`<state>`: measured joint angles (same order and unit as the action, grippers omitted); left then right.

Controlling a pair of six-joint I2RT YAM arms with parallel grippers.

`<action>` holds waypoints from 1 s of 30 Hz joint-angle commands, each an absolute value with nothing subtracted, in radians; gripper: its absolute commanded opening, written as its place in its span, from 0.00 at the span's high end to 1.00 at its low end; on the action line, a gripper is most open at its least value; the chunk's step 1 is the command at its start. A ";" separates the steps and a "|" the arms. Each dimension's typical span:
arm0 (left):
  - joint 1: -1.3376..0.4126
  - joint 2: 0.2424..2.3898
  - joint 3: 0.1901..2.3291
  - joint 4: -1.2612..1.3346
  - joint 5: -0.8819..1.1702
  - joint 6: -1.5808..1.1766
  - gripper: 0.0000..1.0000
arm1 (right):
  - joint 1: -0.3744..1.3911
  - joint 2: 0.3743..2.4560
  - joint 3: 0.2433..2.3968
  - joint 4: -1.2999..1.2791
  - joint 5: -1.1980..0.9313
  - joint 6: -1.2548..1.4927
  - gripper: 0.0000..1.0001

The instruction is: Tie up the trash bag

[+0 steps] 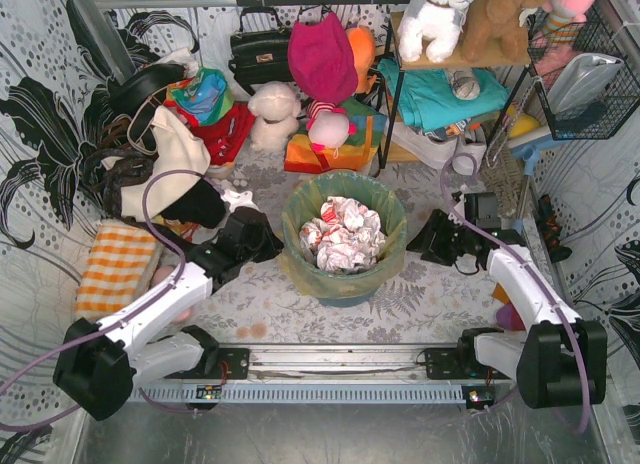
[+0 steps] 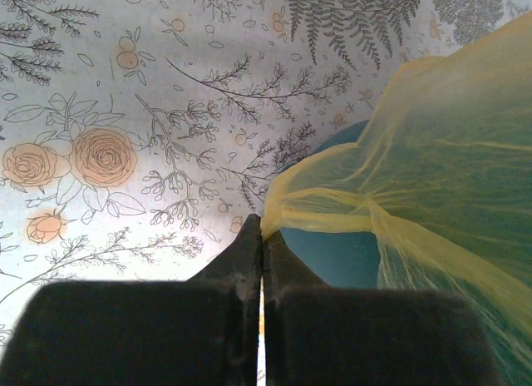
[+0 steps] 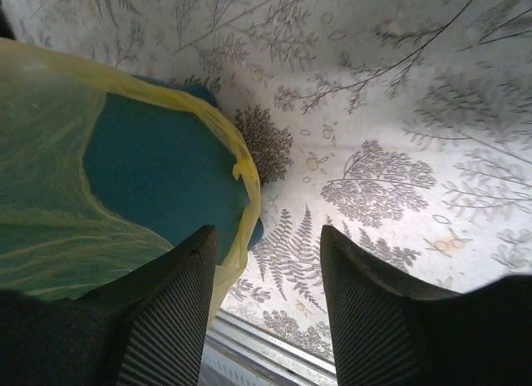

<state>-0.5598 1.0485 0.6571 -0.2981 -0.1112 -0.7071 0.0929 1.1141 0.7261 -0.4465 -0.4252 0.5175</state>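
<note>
The trash bag, yellow-green with crumpled white paper inside, lines the teal bin at the table's middle. My left gripper is at the bin's left rim. In the left wrist view it is shut, and a stretched corner of the bag runs into its tips, in front of the bin. My right gripper is at the bin's right side. In the right wrist view it is open, with a hanging strip of the bag just inside its left finger and beside the bin.
A cream tote bag and an orange checked cloth lie at the left. Plush toys, bags and a shelf crowd the back. A wire basket hangs at the right. A metal rail runs along the front.
</note>
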 commanded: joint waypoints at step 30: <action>-0.556 1.152 0.697 -0.184 -0.061 -0.661 1.00 | 0.171 1.443 0.453 0.210 -0.677 0.826 0.68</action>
<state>-0.5598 1.1458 0.6598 -0.2375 -0.0681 -0.6796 0.1547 1.4231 0.4671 0.1631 -0.6735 0.8040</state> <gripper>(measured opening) 0.010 0.337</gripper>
